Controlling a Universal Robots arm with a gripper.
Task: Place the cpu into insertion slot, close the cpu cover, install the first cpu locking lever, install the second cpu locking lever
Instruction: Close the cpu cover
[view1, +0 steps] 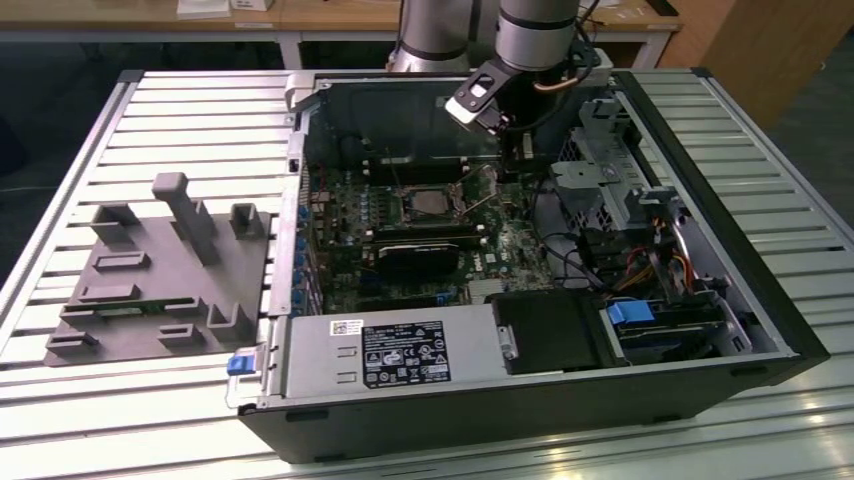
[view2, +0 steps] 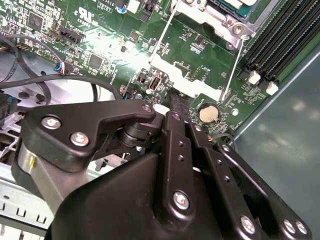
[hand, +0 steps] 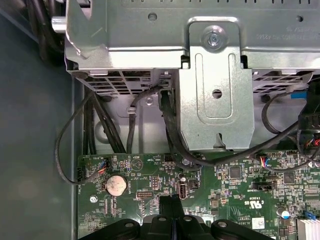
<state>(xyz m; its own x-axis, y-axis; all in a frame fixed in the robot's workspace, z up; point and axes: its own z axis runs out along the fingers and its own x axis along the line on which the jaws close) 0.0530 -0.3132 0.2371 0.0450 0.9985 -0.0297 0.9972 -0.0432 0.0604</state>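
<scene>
I see the cpu (view1: 430, 201) lying in the insertion slot (view1: 406, 200), mid-board inside the open case (view1: 747, 330) on the bench (view1: 200, 100). Thin wire levers (view2: 162, 35) slant beside it, with memory slots (view2: 280, 35) alongside. My tool (view1: 511, 150) hangs clenched on nothing over the coin battery (hand: 116, 185). Black cables (hand: 170, 135) and a metal drive cage (hand: 215, 75) crowd it.

cpu (view1: 431, 204) — grey square, flat in insertion slot (view2: 215, 16) | cpu cover (view2: 185, 75) — silvery frame, raised open
</scene>
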